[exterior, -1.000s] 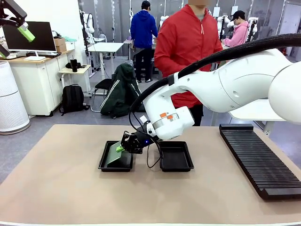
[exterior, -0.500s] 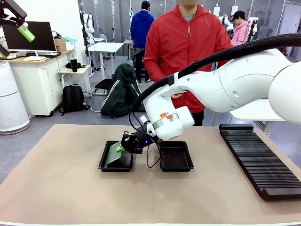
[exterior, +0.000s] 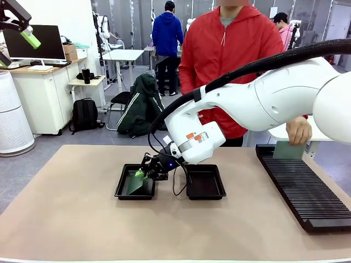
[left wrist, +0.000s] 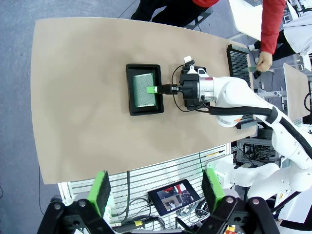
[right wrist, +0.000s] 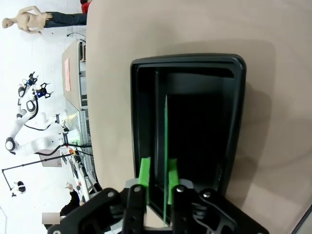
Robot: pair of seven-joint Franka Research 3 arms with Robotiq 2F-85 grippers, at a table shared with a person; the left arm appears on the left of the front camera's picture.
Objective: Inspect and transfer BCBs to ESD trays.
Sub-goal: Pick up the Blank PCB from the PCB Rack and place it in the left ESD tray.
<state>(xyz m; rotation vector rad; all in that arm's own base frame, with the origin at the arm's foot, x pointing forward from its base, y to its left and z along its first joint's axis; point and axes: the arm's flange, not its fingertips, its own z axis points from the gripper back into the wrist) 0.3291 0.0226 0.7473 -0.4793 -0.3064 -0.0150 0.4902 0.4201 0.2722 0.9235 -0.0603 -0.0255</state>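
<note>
Two black ESD trays sit side by side mid-table, the left one [exterior: 134, 196] and the right one [exterior: 205, 196]. My right arm reaches across to the left tray. A pale-green BCB [exterior: 133, 185] leans in it. My right gripper [exterior: 140, 174] is at the board's upper edge. In the right wrist view the BCB [right wrist: 165, 131] stands edge-on between the slightly parted fingers of the right gripper [right wrist: 158, 175], with a gap on one side, over the tray [right wrist: 141, 122]. My left gripper [left wrist: 157, 187] hangs open high above the table. The person's hand holds a second BCB [exterior: 289, 149].
A long black ribbed rack [exterior: 301, 186] lies along the table's right side, and the person in a red jacket [exterior: 236, 60] stands behind it with a hand [exterior: 299, 130] over its far end. From above, the tray [left wrist: 131, 90] lies near mid-table, with bare tabletop [left wrist: 73, 97] beside it.
My right gripper's fingers have parted and the board has sunk lower into the left tray. The person has stepped right and now holds a board at the rack.
</note>
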